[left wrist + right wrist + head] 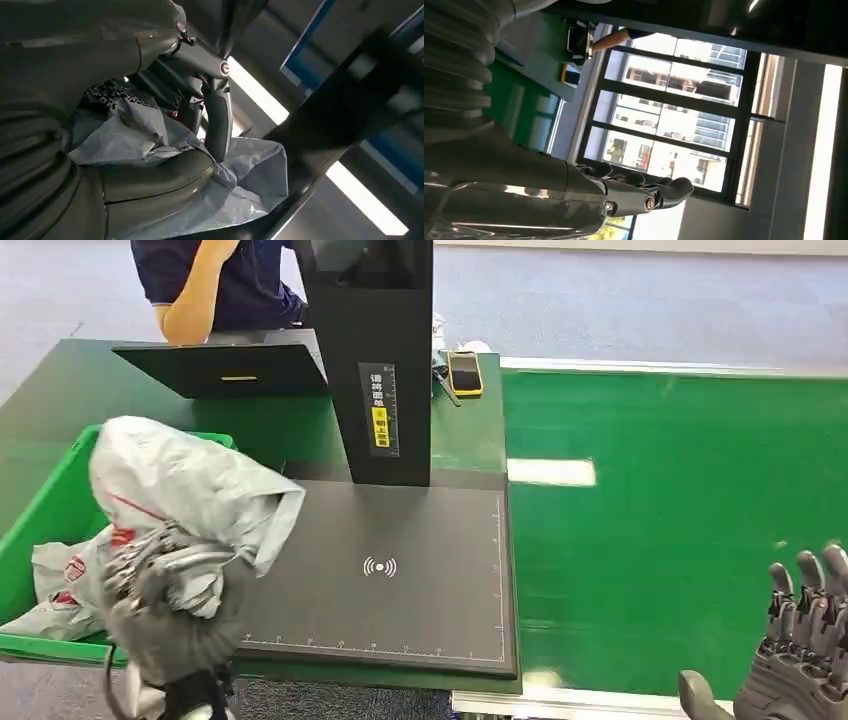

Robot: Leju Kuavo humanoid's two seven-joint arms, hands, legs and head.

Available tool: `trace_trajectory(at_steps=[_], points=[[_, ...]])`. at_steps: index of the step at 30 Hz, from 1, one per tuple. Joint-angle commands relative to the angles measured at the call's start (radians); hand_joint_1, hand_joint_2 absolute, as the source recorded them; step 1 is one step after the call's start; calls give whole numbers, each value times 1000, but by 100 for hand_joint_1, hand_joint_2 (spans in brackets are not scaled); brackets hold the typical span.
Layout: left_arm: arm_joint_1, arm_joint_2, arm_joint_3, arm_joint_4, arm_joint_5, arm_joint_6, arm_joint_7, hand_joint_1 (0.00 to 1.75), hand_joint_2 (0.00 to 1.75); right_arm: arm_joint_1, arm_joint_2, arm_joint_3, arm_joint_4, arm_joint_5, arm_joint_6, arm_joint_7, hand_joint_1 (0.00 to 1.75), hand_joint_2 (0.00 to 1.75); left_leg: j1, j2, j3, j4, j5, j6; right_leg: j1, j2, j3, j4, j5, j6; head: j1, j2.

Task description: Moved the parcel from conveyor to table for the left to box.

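A crumpled grey plastic parcel [185, 485] with red print is held up by my left hand [165, 585] at the near left, above the edge of the green bin [45, 510]. In the left wrist view the parcel [240, 175] is gripped between the thumb and fingers [218, 120]. My right hand [800, 640] stands at the near right edge of the green conveyor [680, 530], fingers up and apart, holding nothing. The right wrist view shows the right hand [644, 192] empty against windows.
A black scanner pad [400, 570] with a tall black post [375, 360] lies at the table's middle. More grey parcels [55, 575] lie in the bin. A phone [464, 372] rests on the table behind. A person [215, 285] sits at the far left.
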Motion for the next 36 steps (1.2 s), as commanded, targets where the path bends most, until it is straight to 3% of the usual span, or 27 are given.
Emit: trace_trajectory(at_steps=[1,12,16,25,36], points=[[113,-104,193,-237,76,14,-128,175,175,-17,8,-12,32,-17,-14,14,0,175,1,3,-1,1,0,0,1,1,-1,0,1,-1,0,0],[136,-61,273,-229,181,14,-128,175,175,19,14,-7,0,-21,-44,6,0,175,0,0,3,-1,0,0,0,-1,3,-1,0,-1,0,0],[76,-26,346,-116,251,14,-124,175,175,32,2,-1,-7,-16,-40,1,0,175,0,-1,3,-3,1,0,1,-3,4,-2,1,-2,0,0],[-23,71,405,19,254,-3,35,175,175,72,8,13,-30,12,-50,-18,0,175,0,-2,3,-1,1,0,0,-3,4,-1,0,-1,0,0],[-138,107,436,171,235,-80,82,175,175,75,20,34,-31,39,-70,-18,0,175,1,-3,3,-2,3,0,1,-5,4,-2,1,-2,0,0]])
